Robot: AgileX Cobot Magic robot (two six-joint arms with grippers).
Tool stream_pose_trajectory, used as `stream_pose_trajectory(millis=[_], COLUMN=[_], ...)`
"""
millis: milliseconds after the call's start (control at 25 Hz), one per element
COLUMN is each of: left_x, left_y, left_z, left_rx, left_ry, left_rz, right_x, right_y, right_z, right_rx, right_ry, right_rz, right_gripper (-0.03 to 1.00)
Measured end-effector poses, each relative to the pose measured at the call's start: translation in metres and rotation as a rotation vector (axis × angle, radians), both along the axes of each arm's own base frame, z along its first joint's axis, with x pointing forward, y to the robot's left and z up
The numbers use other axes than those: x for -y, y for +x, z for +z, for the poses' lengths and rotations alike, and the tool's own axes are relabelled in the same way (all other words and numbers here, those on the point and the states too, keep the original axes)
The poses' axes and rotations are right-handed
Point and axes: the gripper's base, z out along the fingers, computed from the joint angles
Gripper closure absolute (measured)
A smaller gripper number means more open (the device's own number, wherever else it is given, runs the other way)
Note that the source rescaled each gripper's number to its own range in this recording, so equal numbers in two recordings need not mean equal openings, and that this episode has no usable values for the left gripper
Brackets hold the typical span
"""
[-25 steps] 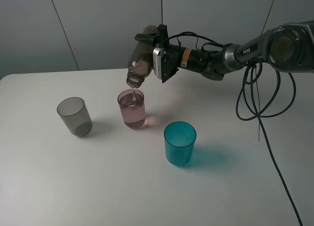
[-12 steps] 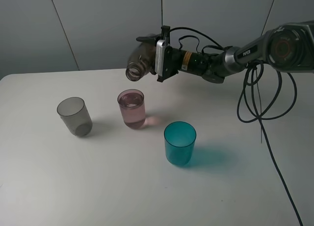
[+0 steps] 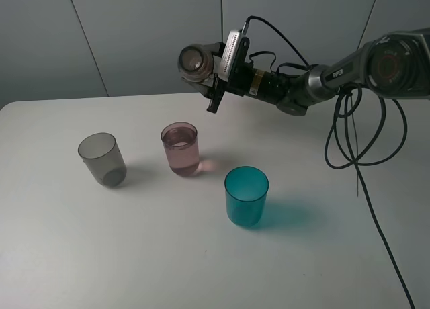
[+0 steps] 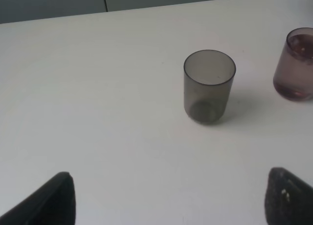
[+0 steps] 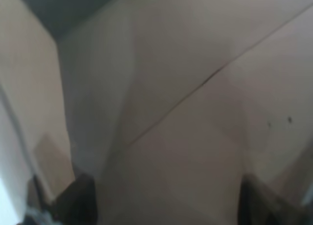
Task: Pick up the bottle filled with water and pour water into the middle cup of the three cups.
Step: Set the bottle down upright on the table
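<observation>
My right gripper (image 3: 213, 70) is shut on the smoky-brown bottle (image 3: 195, 60) and holds it tilted in the air, neck towards the camera, above and behind the pink middle cup (image 3: 181, 148). The pink cup holds liquid and also shows in the left wrist view (image 4: 295, 63). The smoky grey cup (image 3: 102, 159) stands to its left, also in the left wrist view (image 4: 209, 85). The teal cup (image 3: 246, 195) stands front right. The bottle's translucent body (image 5: 161, 117) fills the right wrist view. My left gripper (image 4: 166, 205) is open over the bare table, near the grey cup.
The white table (image 3: 168, 255) carries only the three cups. The right arm's black cables (image 3: 349, 134) hang over the table's right side. A grey panelled wall (image 3: 134, 33) stands behind.
The right gripper has rolled the bottle back up from pouring over the pink cup; its neck has risen and the water stream has stopped. The cups have not moved.
</observation>
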Motion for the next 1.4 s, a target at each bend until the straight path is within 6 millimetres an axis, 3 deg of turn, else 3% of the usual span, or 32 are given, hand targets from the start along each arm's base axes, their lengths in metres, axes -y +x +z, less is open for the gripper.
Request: stream_pose_trajectory(millis=[240, 520, 760, 1040, 1200, 1400], left_x=[0.000, 0.000, 0.000, 0.000, 0.000, 0.000], left_y=[0.000, 0.000, 0.000, 0.000, 0.000, 0.000], left_z=[0.000, 0.000, 0.000, 0.000, 0.000, 0.000], left_rx=[0.000, 0.000, 0.000, 0.000, 0.000, 0.000], left_ry=[0.000, 0.000, 0.000, 0.000, 0.000, 0.000], left_rz=[0.000, 0.000, 0.000, 0.000, 0.000, 0.000], right_x=[0.002, 0.009, 0.028, 0.052, 0.062, 0.074], right_y=[0.004, 0.012, 0.008, -0.010, -0.029, -0.054], right_z=[0.010, 0.048, 0.069, 0.087, 0.093, 0.114], right_rx=[-0.175, -0.376, -0.523, -0.644, -0.681, -0.708], right_ry=[0.126, 0.203, 0.284, 0.425, 0.379, 0.361], right_rz=[-0.012, -0.128, -0.306, -0.481, -0.551, -0.598], right_gripper=[0.97, 0.97, 0.97, 0.97, 0.97, 0.97])
